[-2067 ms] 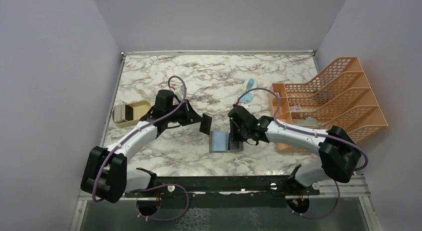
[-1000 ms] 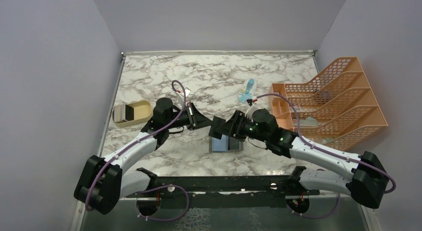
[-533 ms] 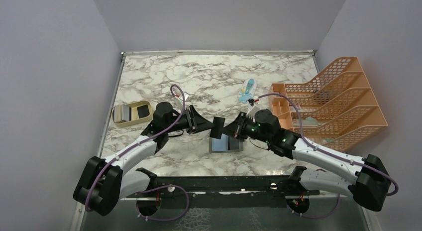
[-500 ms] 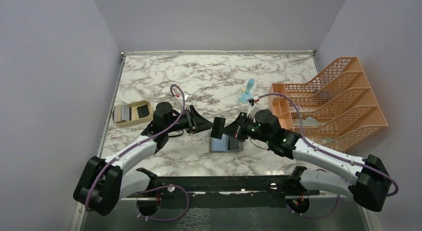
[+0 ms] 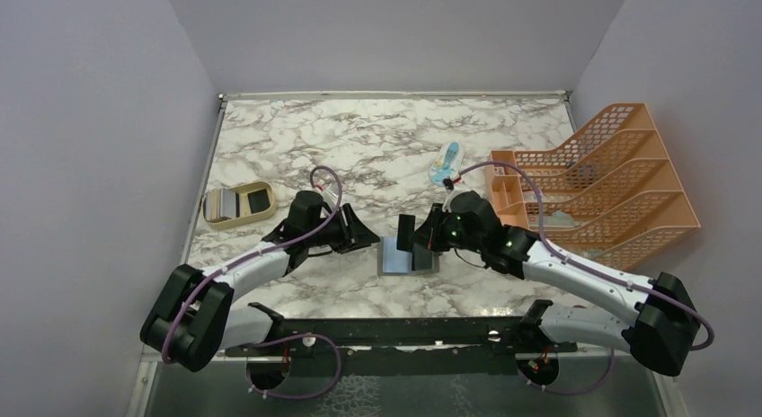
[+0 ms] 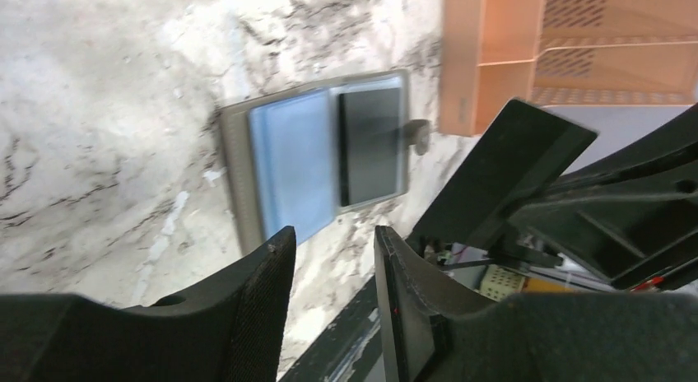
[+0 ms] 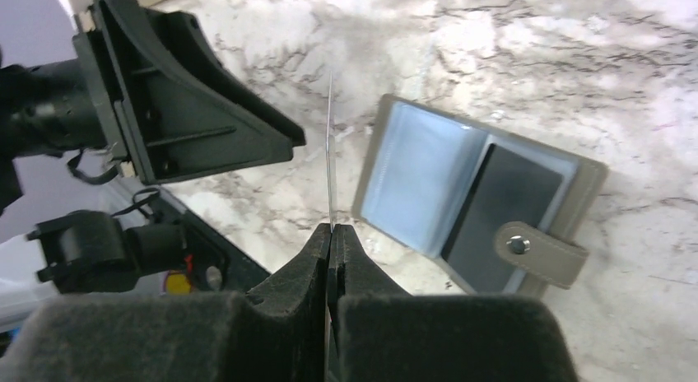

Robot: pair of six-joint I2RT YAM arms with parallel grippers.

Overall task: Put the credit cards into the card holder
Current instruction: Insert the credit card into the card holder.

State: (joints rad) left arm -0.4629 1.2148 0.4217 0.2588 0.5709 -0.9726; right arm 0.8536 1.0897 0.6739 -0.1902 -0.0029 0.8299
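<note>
The card holder (image 5: 409, 256) lies open on the marble, its pale blue pocket (image 6: 292, 164) on one side and a dark card (image 6: 370, 143) in the other, its tab clasp (image 7: 539, 252) pointing outward. My right gripper (image 5: 419, 236) is shut on a dark credit card (image 5: 406, 232), held upright above the holder. In the right wrist view that card (image 7: 330, 151) shows edge-on between the closed pads (image 7: 331, 230). My left gripper (image 5: 364, 237) hangs open and empty just left of the card, its fingers (image 6: 272, 263) apart. More credit cards (image 5: 221, 202) sit in the tan tray.
The tan oval tray (image 5: 239, 221) stands at the left edge of the table. A large orange mesh file rack (image 5: 593, 179) fills the right side. A light blue-and-white packet (image 5: 445, 164) lies behind the right arm. The black base rail (image 5: 395, 332) runs along the near edge.
The dark card passed from my left gripper to my right one. The left gripper opened and drew back left; the right shut on the card and holds it over the holder.
</note>
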